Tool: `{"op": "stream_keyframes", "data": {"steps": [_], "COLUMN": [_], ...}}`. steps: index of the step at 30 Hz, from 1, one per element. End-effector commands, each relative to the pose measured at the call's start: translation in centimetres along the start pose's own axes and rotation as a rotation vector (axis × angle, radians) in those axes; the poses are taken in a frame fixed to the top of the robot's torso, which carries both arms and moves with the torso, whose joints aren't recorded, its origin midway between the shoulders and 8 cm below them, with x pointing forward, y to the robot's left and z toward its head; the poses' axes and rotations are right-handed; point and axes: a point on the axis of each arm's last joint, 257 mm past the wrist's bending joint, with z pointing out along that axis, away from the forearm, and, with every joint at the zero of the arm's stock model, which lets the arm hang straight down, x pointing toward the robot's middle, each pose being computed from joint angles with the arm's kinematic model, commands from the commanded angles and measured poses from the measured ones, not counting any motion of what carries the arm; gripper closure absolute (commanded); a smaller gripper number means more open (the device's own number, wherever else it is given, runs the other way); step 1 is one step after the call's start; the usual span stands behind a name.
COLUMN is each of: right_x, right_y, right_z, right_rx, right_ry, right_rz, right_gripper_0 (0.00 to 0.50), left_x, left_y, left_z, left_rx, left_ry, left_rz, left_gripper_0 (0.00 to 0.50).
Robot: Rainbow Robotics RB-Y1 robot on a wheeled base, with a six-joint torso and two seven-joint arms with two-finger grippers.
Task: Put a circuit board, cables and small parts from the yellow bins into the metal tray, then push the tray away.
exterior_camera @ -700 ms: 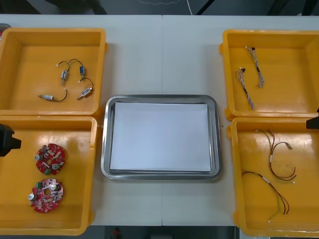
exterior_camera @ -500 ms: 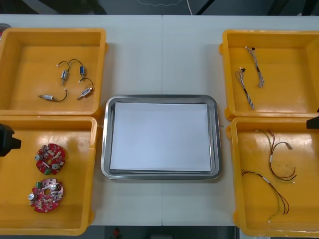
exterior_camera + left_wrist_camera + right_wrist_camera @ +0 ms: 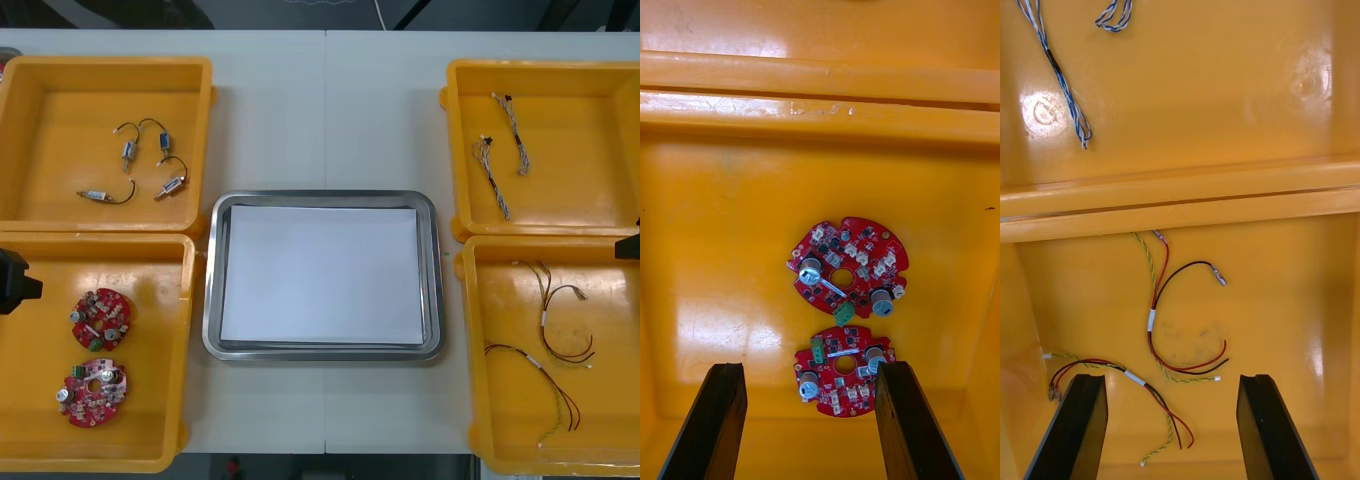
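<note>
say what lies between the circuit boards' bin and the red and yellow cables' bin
The metal tray, white inside, seen in the front view.

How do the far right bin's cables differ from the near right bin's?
The far-bin cables are twisted blue and white; the near-bin cables are red, yellow and black. The far-bin cables lie mostly straight; the near-bin cables curl. The open right end effector hangs over the near-bin cables, not the far-bin cables. Both are pairs, lying loose.

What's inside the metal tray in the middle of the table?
A white sheet lies flat in the shiny metal tray, with nothing on it. It covers the tray's floor, so anything beneath is hidden.
</note>
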Motion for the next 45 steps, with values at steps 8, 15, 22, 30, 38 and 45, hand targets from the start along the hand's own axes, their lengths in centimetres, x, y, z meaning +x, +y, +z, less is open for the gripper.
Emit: {"op": "stream_keyframes", "data": {"steps": [8,15,22,30,38,45], "right_x": [0.19,0.19,0.19,0.19,0.19,0.19], "right_y": [-0.99,-0.99,-0.99,-0.99,-0.99,-0.99], "right_z": [-0.46,-0.46,-0.46,-0.46,-0.46,-0.46], "right_rx": [0.033,0.033,0.033,0.033,0.033,0.033], "right_ry": [0.006,0.006,0.006,0.006,0.006,0.006], "right_rz": [-0.041,-0.041,-0.041,-0.041,-0.041,-0.041], "right_gripper_0": [0.000,0.000,0.000,0.000,0.000,0.000], "left_x": [-0.51,-0.51,-0.51,-0.51,-0.51,-0.51], "left_y": [1.00,1.00,1.00,1.00,1.00,1.00], "left_z": [-1.07,-1.07,-1.07,-1.07,-1.07,-1.07], "left_rx": [-0.038,-0.038,-0.038,-0.038,-0.038,-0.038], "left_ry": [-0.025,-0.025,-0.025,-0.025,-0.025,-0.025], "left_rz": [0.086,0.086,0.086,0.086,0.086,0.086], "left_gripper_0": [0.000,0.000,0.000,0.000,0.000,0.000]}}
